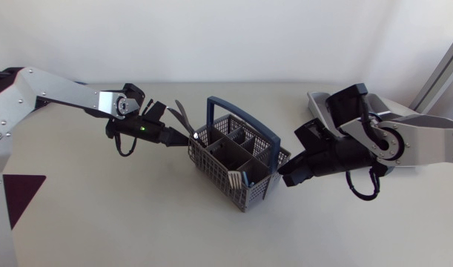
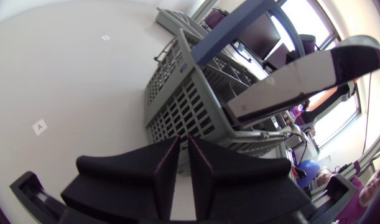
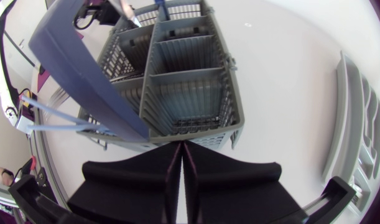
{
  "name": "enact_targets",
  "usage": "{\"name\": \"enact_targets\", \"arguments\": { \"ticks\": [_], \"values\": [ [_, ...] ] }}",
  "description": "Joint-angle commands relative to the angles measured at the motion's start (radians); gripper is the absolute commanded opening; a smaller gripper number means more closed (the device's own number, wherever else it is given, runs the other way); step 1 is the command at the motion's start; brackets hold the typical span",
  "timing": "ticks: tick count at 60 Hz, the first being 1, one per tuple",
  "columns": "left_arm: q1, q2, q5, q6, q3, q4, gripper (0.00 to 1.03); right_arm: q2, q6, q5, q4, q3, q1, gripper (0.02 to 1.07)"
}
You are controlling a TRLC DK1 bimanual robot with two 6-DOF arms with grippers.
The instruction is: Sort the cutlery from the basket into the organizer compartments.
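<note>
The grey cutlery basket (image 1: 211, 157) with a blue handle (image 1: 245, 119) stands mid-table. A metal utensil (image 1: 182, 116) sticks up from its left corner compartment; in the left wrist view this utensil (image 2: 301, 78) rises beside and ahead of the fingers, not between them. My left gripper (image 1: 187, 138) (image 2: 180, 163) is against the basket's left wall (image 2: 177, 102), shut but for a thin slit. My right gripper (image 1: 284, 178) (image 3: 180, 163) is shut at the basket's right wall (image 3: 202, 127). Pale cutlery (image 1: 234, 178) stands in the front compartment. The grey organizer (image 1: 316, 99) (image 3: 357, 137) lies behind my right arm, mostly hidden.
A dark patch (image 1: 18, 193) lies at the table's left edge. A small paper tag (image 2: 39, 127) is on the table near my left gripper. The basket's middle compartments (image 3: 186, 93) look bare in the right wrist view.
</note>
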Motion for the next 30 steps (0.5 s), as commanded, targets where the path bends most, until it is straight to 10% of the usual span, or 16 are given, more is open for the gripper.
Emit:
{"name": "enact_targets", "arguments": {
  "ticks": [1, 30],
  "values": [
    [-0.032, -0.075, 0.041, 0.076, -0.082, -0.033, 0.13, 0.024, 0.014, -0.002, 0.032, -0.01, -0.026, 0.08],
    [0.077, -0.245, 0.043, 0.193, -0.336, -0.035, 0.13, 0.286, 0.031, -0.005, 0.034, 0.274, 0.002, 0.08]
  ]
}}
